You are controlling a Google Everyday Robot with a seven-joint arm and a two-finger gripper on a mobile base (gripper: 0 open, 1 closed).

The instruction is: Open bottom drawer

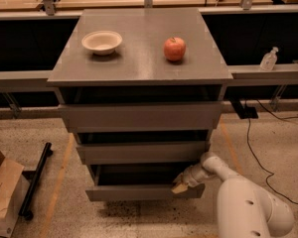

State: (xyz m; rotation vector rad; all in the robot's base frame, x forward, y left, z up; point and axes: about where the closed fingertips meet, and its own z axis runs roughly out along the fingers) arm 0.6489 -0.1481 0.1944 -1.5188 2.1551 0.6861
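Note:
The grey cabinet has three stacked drawers. The bottom drawer (pixel 139 192) is the lowest, with a plain flat front, and it stands pulled out a little, showing a dark gap behind its front. My gripper (pixel 181 185) sits at the right end of that drawer's top edge, on the end of my white arm (pixel 248 207) that comes in from the lower right. The middle drawer (pixel 141 151) and top drawer (pixel 139 116) sit above it.
A white bowl (pixel 102 41) and a red apple (pixel 174 48) rest on the cabinet top (pixel 139 68). A cardboard box (pixel 2 192) and a black bar (pixel 35 180) lie on the floor at left. Cables (pixel 253 148) run across the floor at right. A clear bottle (pixel 268 58) stands on the right ledge.

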